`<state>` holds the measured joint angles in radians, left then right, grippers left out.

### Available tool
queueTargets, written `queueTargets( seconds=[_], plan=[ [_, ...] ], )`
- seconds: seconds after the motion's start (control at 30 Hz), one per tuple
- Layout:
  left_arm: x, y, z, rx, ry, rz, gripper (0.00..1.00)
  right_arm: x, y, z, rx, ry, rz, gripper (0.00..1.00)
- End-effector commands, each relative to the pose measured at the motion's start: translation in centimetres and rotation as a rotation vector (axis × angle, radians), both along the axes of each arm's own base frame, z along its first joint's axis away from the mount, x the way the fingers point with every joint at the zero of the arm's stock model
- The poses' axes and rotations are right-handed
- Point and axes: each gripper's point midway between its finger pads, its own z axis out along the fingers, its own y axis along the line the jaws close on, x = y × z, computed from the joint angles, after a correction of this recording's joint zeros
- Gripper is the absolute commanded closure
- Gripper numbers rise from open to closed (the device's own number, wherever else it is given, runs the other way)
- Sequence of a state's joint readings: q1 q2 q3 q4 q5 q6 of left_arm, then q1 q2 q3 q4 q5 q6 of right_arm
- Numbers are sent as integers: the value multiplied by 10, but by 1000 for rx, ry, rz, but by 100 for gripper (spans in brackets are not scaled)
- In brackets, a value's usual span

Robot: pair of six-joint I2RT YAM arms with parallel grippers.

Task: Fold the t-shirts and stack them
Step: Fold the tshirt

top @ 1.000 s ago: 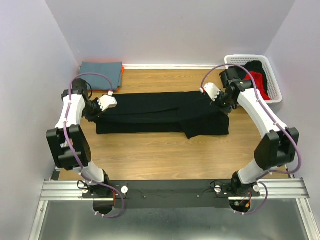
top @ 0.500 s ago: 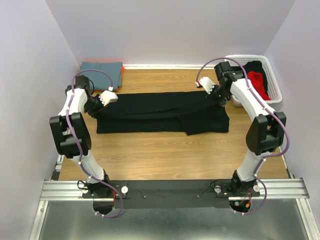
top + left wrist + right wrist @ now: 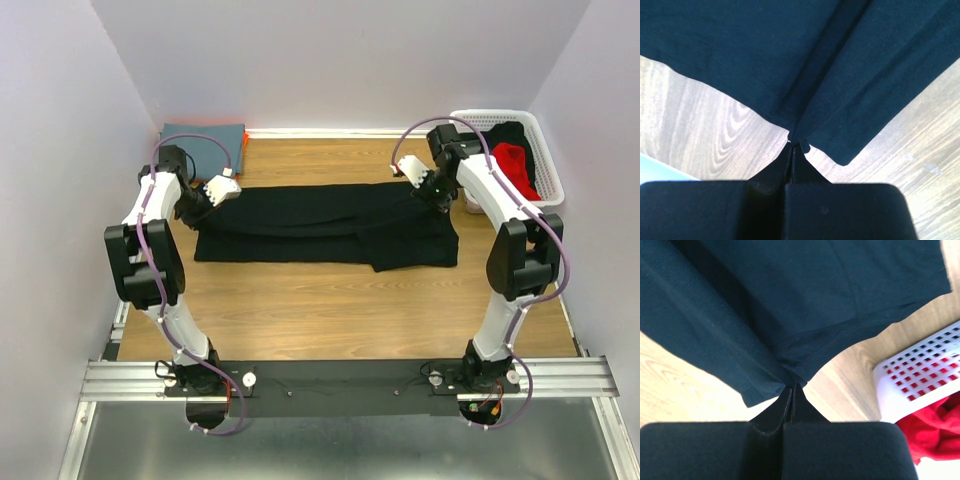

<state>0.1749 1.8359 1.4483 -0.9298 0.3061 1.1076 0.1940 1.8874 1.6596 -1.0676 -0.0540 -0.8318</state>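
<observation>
From above, the black shirt [image 3: 330, 225] lies stretched across the table [image 3: 300, 300], left gripper [image 3: 222, 187] and right gripper [image 3: 412, 170] at its ends; left wrist: jaws clamped on a sliver of hem; right wrist: the same, so a lopsided pull could slip one corner free and spoil the fold

2 white arms [image 3: 150, 205] w/ black joints [image 3: 140, 275], purple cables [image 3: 440, 121].

Bright even light, soft faint shadows, top view sharp, black t-shirt [image 3: 300, 215] dark with little detail
</observation>
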Motion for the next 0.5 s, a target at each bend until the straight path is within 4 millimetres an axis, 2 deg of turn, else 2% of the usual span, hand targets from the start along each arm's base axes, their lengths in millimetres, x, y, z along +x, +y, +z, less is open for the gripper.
queueTargets(
  seconds=[0.0,0.17,0.47],
  plan=[
    [12,3,5,6,-19,14,100,20,-3,4,-13,-41,1,99],
    [20,5,5,17,-29,17,100,26,-5,-5,-27,-27,6,99],
    [27,6,-2,11,-23,25,100,40,-5,-8,-34,-38,3,99]
  ],
)
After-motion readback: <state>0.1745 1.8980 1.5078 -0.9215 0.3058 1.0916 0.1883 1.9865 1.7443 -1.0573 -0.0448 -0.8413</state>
